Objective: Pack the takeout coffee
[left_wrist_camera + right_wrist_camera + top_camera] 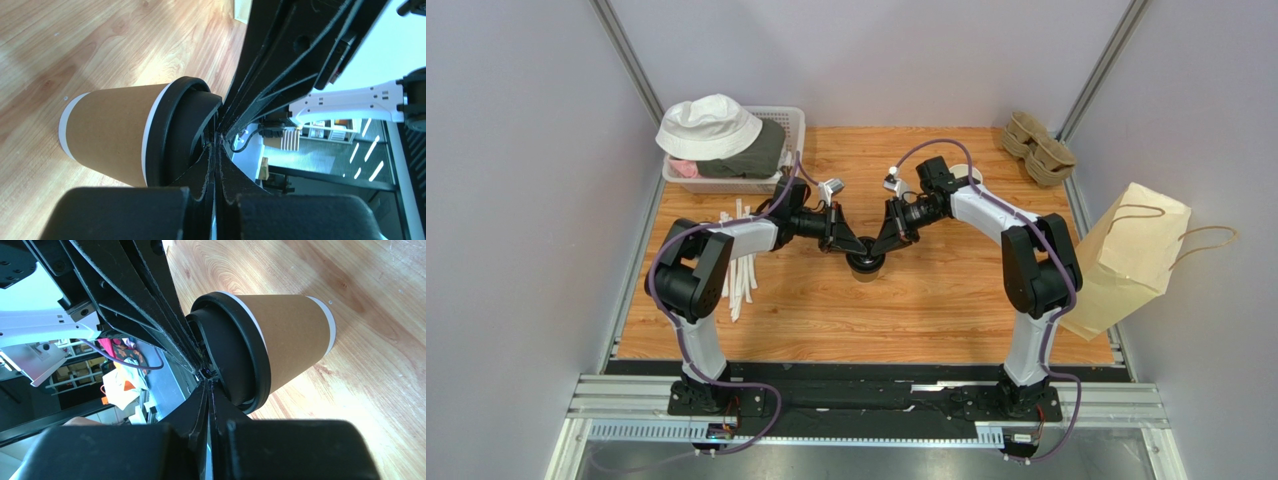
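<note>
Takeout coffee [866,268]: one | left gripper [855,250], right gripper [878,248]: two, closed

pale walls [516,200] around a wooden table [926,310]; maybe shelves [325,131] beyond

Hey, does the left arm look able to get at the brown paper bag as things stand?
Probably not. The paper bag leans at the right edge of the table, beyond the right arm, which stands in between. The left gripper is at the coffee cup mid-table.
</note>
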### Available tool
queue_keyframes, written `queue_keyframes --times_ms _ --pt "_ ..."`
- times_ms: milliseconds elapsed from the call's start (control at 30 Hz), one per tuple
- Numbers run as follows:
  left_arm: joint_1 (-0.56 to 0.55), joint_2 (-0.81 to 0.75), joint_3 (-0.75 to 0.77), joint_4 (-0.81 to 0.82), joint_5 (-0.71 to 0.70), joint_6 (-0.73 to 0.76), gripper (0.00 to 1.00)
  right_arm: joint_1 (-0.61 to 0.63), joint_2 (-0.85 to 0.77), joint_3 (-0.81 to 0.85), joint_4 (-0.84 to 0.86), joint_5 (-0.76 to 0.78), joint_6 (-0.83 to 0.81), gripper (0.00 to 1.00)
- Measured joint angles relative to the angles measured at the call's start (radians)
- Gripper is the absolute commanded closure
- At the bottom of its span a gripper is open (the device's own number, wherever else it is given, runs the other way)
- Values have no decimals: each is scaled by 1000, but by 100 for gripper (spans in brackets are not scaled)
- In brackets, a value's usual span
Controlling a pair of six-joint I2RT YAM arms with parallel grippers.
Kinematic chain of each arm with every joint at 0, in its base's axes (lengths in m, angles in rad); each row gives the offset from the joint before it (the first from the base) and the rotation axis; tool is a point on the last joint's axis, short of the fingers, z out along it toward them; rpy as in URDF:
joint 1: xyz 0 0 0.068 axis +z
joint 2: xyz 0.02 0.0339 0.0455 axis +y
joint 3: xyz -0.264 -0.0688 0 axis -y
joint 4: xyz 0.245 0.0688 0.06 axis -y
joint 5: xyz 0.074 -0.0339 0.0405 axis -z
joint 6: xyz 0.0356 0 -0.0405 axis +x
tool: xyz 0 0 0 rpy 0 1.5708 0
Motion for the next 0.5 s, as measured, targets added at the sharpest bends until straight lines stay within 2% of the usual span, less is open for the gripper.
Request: queue_keyframes --times_ms 233,500 --pt "24 43 -9 73 77 -6 100 -8 25 0 8 -39 -1 96" --pt "40 68 -7 85 131 -9 100 -15 44 4 9 -66 2 96"
